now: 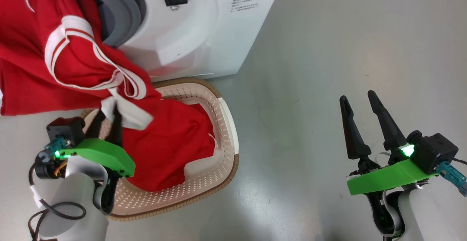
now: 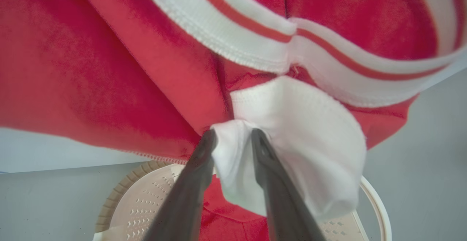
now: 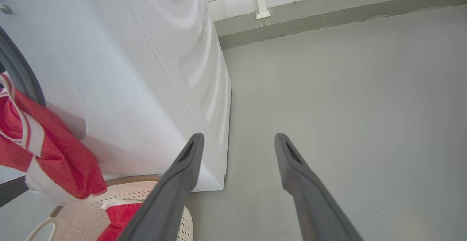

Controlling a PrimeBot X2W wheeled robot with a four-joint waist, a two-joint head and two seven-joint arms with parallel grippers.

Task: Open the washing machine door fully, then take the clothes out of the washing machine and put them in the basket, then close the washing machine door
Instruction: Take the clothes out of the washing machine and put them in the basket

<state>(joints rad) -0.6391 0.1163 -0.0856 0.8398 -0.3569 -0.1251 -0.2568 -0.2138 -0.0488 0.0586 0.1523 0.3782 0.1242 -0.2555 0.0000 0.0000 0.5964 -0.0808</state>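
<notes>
Left hand (image 2: 233, 137) around clothes (image 2: 109, 69) above basket (image 2: 146, 201)

My right gripper (image 3: 238, 137) holds its fingers spread wide, nothing between them, over the grey floor (image 3: 346, 87) — at my left the white washing machine (image 3: 146, 69), red clothes (image 3: 54, 160) hanging from its mouth over the perforated basket (image 3: 78, 222).

Grey floor (image 1: 346, 51), pale wall ledge (image 3: 328, 11)

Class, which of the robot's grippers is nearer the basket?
Left. The left gripper hangs over the basket, at its left rim, clothes between its fingers; the right gripper is well off to its right, over the floor.
</notes>
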